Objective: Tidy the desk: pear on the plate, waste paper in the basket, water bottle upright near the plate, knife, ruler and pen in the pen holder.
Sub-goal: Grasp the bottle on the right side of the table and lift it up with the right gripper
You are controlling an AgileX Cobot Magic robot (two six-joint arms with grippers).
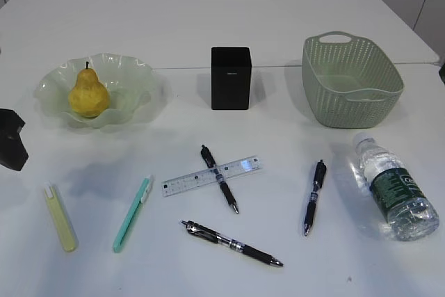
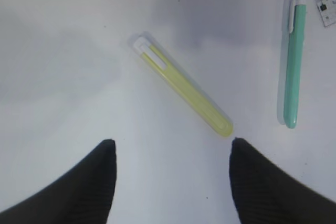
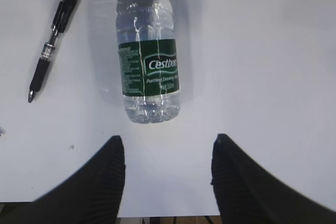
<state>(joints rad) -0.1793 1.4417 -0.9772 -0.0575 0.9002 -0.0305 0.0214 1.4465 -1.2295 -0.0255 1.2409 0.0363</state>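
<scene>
We find the left gripper (image 2: 170,148) with its jaws spread apart and holding nothing, hovering over the desk (image 2: 63,77); its two dark fingers (image 2: 89,182) fill the lower edge of the left wrist view. Just above the right finger lies a yellow knife (image 2: 181,90), slanting from the upper centre toward the lower right, its lower end close to that fingertip but not touching. At the right of the same view a green knife (image 2: 292,61) lies nearly vertical, and the corner of the ruler (image 2: 328,6) shows at the upper right edge. The right gripper (image 3: 167,148) is likewise spread and empty, its fingers (image 3: 100,182) at the bottom of the right wrist view. Directly above the gap, the water bottle (image 3: 148,51) lies on its side, base toward the gripper, label facing up. A black pen (image 3: 51,43) lies at the upper left of that view. In the exterior view, the pear (image 1: 88,94) sits on the plate (image 1: 135,74) at the left, the pen holder (image 1: 231,78) stands at the centre, and the basket (image 1: 351,81) stands at the right. The ruler lies below the holder with a second pen (image 1: 220,178) crossing it; a third pen (image 1: 233,243) lies lower centre.
</scene>
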